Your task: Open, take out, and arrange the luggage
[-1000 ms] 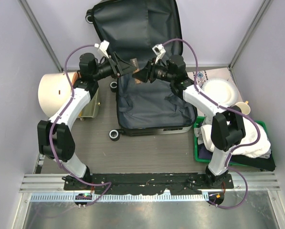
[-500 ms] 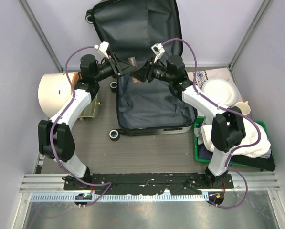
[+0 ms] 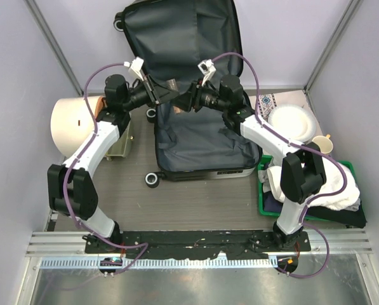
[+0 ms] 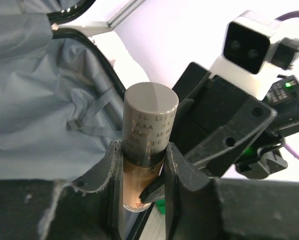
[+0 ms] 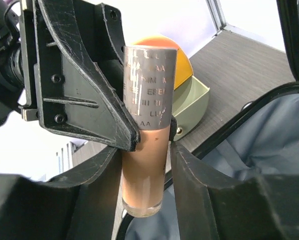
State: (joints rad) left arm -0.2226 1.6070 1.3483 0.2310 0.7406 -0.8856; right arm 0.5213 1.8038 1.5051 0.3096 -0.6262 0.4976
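The luggage [image 3: 202, 143] lies open in the middle of the counter [image 3: 195, 197]. Its dark grey lined base is flat and its lid stands up against the back wall. Above the hinge line the two arms meet over one small cosmetic bottle [image 4: 149, 127], which has a grey lettered cap and tan liquid. The left gripper [image 4: 141, 157] has its jaws pressed on both sides near the cap's lower edge. The right gripper [image 5: 143, 150] has its jaws opening around the tan body. A cream bin [image 3: 72, 124] sits at the left, and a green tray [image 3: 263, 204] at the right.
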